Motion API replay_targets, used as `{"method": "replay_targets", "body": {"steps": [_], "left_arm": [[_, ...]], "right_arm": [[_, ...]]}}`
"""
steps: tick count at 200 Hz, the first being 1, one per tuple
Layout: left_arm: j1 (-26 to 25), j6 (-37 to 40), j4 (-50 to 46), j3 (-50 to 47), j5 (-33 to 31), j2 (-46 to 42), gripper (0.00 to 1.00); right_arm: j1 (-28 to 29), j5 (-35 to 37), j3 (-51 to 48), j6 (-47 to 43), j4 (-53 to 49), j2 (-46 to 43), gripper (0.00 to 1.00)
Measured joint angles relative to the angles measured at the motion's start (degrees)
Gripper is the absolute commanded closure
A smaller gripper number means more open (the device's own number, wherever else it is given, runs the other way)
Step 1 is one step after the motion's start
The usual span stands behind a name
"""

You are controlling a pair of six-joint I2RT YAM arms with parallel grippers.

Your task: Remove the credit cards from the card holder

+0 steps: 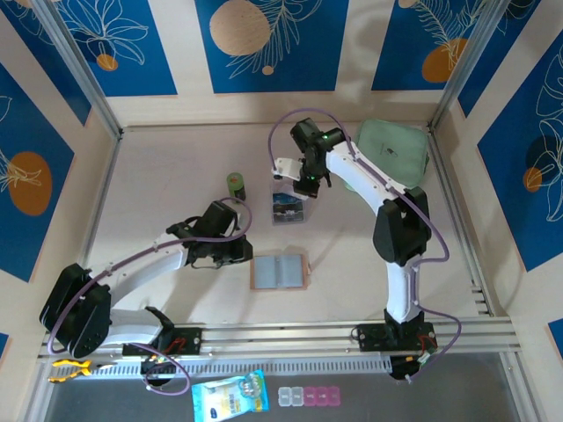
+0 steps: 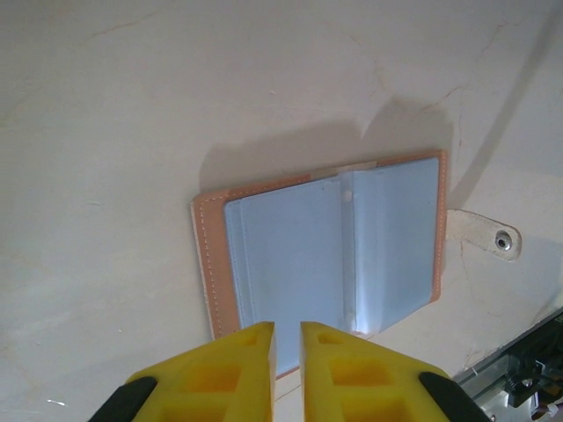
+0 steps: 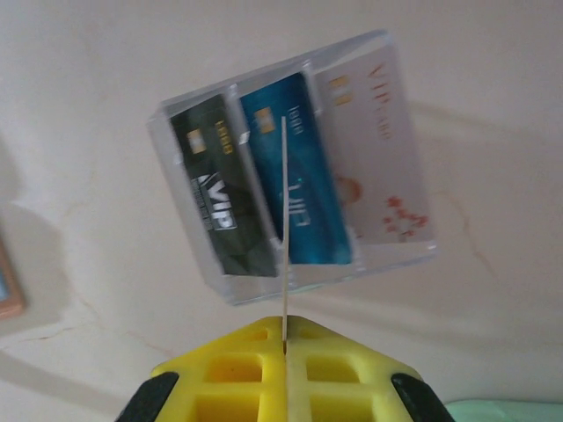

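Note:
The card holder (image 1: 279, 272) lies open and flat on the table, its tan-pink border around a grey lining (image 2: 334, 255) and its snap tab (image 2: 482, 233) sticking out to the side. No card shows in its pockets. My left gripper (image 2: 288, 330) hovers by its left edge with a narrow gap and nothing between the fingers; it sits just left of the holder (image 1: 236, 253). My right gripper (image 3: 286, 323) is shut on a thin pale credit card (image 3: 284, 220) seen edge-on, above a clear plastic box (image 3: 290, 202). That box holds a dark card (image 3: 220, 193), a blue card (image 3: 295, 193) and a pale pink card (image 3: 378, 167).
A mint-green case (image 1: 393, 149) lies at the back right, behind the right arm. A small green cylinder (image 1: 235, 185) stands left of the clear box (image 1: 288, 209). The aluminium rail (image 1: 290, 334) runs along the near edge, with small packets (image 1: 229, 397) below it.

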Motion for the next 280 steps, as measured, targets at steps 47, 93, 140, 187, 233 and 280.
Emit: {"method": "replay_targets", "body": {"steps": [47,93,140,187,233,280], "left_arm": [[0.17,-0.44,0.04,-0.46,-0.22,-0.33,0.84],[0.79,-0.87,-0.22,-1.38,-0.22,-1.20,0.83],[1.07,-1.36,-0.26,-2.14,-0.22,-1.51,0.83],[1.46,-1.49,-0.37,-2.34,-0.22,-1.77,0.82],[1.51,-1.46,-0.33,-2.34,-0.17,-1.77,0.82],[1.55,-1.46,1.07,-2.34,1.29,0.24,0.86]], "right_arm": [[-0.39,0.66,7.85,-2.45,-0.72,4.76,1.00],[-0.83,0.63,10.05,-3.69,-0.59,8.09,1.00],[-1.49,0.63,10.21,-4.09,-0.37,10.27,0.88],[-1.60,1.14,10.21,-4.07,1.51,10.45,0.81],[-1.60,1.53,8.76,-2.21,4.46,9.51,0.81],[-1.07,-0.09,0.68,6.64,8.15,2.93,0.86]]}}
